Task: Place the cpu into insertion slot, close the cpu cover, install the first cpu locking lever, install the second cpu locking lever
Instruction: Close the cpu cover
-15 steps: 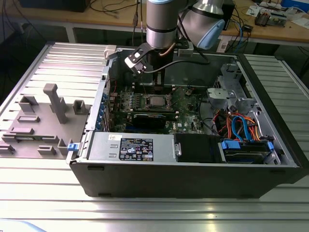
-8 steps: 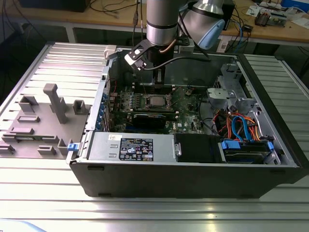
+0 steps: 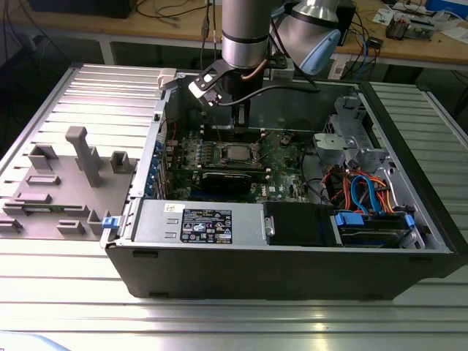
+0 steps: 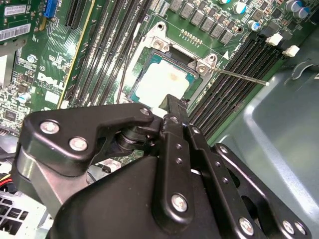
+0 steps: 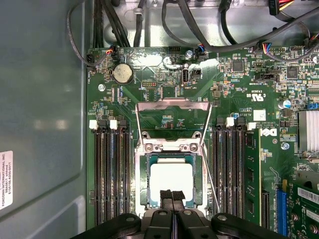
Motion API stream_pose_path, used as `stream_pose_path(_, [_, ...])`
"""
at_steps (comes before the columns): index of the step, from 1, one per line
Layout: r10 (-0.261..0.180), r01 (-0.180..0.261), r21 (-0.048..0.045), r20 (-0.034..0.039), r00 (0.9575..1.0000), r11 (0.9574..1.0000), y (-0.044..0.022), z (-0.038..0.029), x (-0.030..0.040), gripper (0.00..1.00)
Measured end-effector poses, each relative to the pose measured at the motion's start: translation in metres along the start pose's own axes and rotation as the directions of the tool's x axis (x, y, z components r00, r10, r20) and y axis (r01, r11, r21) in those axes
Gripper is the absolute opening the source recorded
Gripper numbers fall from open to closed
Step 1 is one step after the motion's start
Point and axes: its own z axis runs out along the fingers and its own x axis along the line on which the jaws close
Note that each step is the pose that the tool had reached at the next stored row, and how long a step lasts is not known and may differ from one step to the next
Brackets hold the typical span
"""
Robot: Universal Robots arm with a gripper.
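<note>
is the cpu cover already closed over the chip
No, in the first wrist view the cpu cover is swung back off the insertion slot, leaving the cpu uncovered.

Bright, even light; blown-out white glare on the cpu (image 5: pixel 171 180); dark, shadowy foreground.

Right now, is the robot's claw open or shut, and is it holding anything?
The gripper: shut, holding nothing, poised over the cpu that lies in the insertion slot.
</note>
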Motion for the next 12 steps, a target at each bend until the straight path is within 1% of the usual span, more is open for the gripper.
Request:
stream_pose_path(8, [0.000,0.000,0.0002,0.0003,1.0000,1.0000,0.0000,-0.0005,0.0000,0.11])
stream_pose_path(12, [0.000,0.000,0.0010,0.0000,1.0000,1.0000,0.0012,-0.0070,0.0001,0.11])
